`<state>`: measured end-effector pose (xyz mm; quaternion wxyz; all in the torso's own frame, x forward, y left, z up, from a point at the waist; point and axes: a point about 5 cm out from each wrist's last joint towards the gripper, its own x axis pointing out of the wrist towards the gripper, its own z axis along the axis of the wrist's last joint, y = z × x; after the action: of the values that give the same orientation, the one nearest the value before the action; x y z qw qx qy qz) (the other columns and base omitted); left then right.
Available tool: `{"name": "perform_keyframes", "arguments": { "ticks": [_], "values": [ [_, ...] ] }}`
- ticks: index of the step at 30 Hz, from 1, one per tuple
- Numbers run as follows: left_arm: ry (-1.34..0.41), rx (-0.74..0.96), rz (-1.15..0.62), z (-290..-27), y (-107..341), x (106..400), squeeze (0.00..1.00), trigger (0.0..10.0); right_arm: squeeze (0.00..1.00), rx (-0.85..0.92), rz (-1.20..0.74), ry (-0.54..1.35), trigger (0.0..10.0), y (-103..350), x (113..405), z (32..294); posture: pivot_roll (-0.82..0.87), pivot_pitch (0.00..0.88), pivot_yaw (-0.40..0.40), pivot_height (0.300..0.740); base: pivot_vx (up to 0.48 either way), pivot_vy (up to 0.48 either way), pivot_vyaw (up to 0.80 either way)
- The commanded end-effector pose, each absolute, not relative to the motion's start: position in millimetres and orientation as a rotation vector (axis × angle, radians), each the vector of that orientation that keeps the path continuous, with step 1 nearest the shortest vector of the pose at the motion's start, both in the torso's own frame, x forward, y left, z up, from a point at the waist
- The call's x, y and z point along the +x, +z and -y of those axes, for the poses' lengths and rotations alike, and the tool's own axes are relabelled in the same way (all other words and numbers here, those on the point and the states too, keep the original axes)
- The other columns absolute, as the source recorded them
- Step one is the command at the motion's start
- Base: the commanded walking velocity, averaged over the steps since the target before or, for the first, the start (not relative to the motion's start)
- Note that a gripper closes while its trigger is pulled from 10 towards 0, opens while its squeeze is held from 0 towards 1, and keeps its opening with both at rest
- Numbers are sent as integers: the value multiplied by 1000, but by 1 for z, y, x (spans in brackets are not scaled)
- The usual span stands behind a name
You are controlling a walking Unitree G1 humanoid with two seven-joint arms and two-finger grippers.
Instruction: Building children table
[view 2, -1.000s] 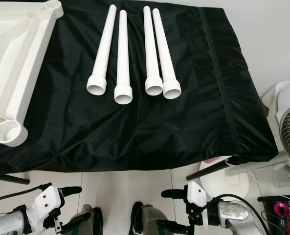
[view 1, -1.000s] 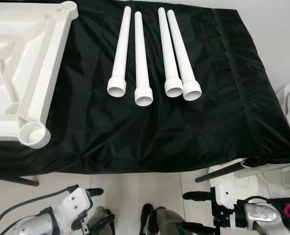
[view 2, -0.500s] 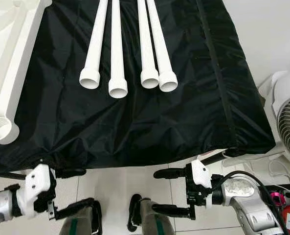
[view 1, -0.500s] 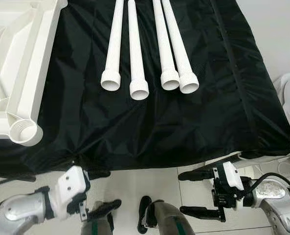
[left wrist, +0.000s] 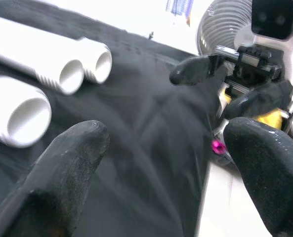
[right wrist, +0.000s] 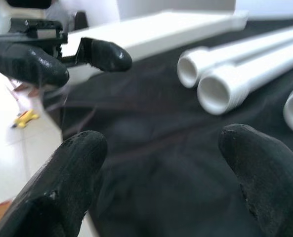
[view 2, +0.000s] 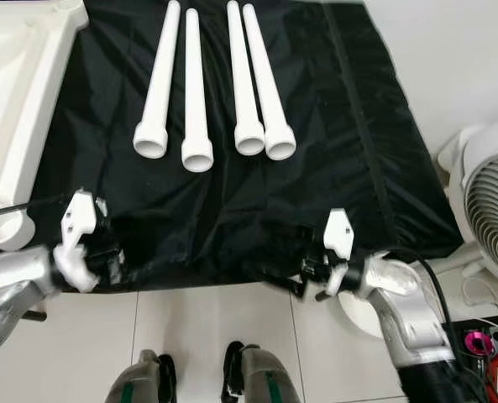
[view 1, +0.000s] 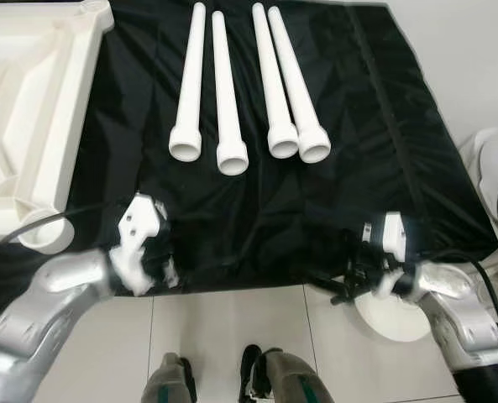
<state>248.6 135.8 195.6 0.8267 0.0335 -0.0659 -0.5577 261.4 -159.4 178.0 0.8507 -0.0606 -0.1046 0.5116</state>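
Four white table legs lie side by side on the black cloth, threaded open ends toward me. The white tabletop lies upside down at the left, with a threaded corner socket near the front edge. My left gripper is open over the cloth's front edge, right of that socket. My right gripper is open at the front edge further right, pointing left. In the left wrist view the left gripper faces the right gripper past the leg ends. In the right wrist view the right gripper has only cloth between its fingers.
The black cloth covers the whole work table and hangs over its front edge. A white fan stands on the floor at the right. White tiled floor and my feet lie below the table edge.
Both arms have risen from just below the table top to the cloth's front edge and moved inward toward each other. The camera has shifted slightly; legs and tabletop lie as before.
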Motion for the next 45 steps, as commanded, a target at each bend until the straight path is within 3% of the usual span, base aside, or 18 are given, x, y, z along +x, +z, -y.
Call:
{"name": "perform_keyframes", "arguments": {
  "ticks": [1, 9, 12, 13, 17, 27, 28, 31, 45],
  "values": [
    [-1102, 50, 137, -140, 193, 256, 0, 10000, 0, -84, 230, 984, 10000, 179, 268, 163, -56, 101, -26, 740, 0, 0, 0],
    [-927, 1, 189, -141, 202, 282, 0, 10000, 0, 40, 347, 708, 10000, 200, 293, 152, -54, 89, -19, 740, 0, 0, 0],
    [-793, -18, 207, -146, 204, 294, 0, 10000, 0, 68, 339, 567, 10000, 202, 303, 151, -53, 82, -12, 740, 0, 0, 0],
    [-691, -17, 232, -148, 205, 301, 0, 10000, 0, 84, 313, 434, 10000, 197, 310, 153, -53, 80, -11, 740, 0, 0, 0],
    [-522, -42, 170, -151, 195, 316, 0, 10000, 0, 97, 317, 291, 10000, 191, 313, 158, -59, 72, -4, 740, 0, 0, 0],
    [-311, -85, 178, -162, 192, 331, 0, 10000, 0, 59, 326, 202, 10000, 186, 318, 153, -64, 38, -3, 740, 0, 0, 0],
    [-201, -119, 189, -172, 191, 335, 0, 10000, 0, 13, 340, 190, 10000, 187, 319, 149, -63, 1, -7, 740, 0, 0, 0],
    [-120, -94, 210, -177, 190, 338, 0, 10000, 0, -4, 353, 157, 10000, 187, 320, 146, -64, 0, -3, 740, 0, 0, 0],
    [-181, -45, 296, -148, 178, 331, 0, 10000, 0, -98, 378, 57, 10000, 171, 320, 146, -65, 1, -5, 740, 0, 0, 0]
  ]
}}
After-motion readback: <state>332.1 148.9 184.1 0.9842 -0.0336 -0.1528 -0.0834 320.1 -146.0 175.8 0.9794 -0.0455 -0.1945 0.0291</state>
